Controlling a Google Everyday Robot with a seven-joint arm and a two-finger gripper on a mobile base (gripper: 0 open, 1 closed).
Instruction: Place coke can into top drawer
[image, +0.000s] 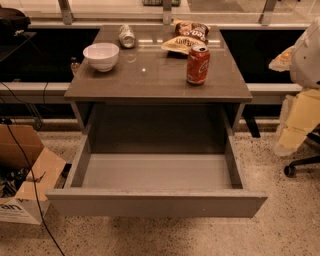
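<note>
The coke can (198, 65), red-orange with a silver top, stands upright on the right part of the grey cabinet top (150, 75). The top drawer (155, 202) is pulled wide open below it, and its grey inside (157, 171) holds nothing. My arm is a white and cream shape at the right edge of the view. Its gripper (286, 144) hangs higher than the cabinet top, beside its right edge, to the right of the drawer and well away from the can. It holds nothing that I can see.
A white bowl (101, 56), a silver-grey can lying on its side (127, 36) and two chip bags (187, 37) are on the cabinet top. A cardboard box (25, 180) and cables sit on the floor at left. A chair base (300, 167) is at right.
</note>
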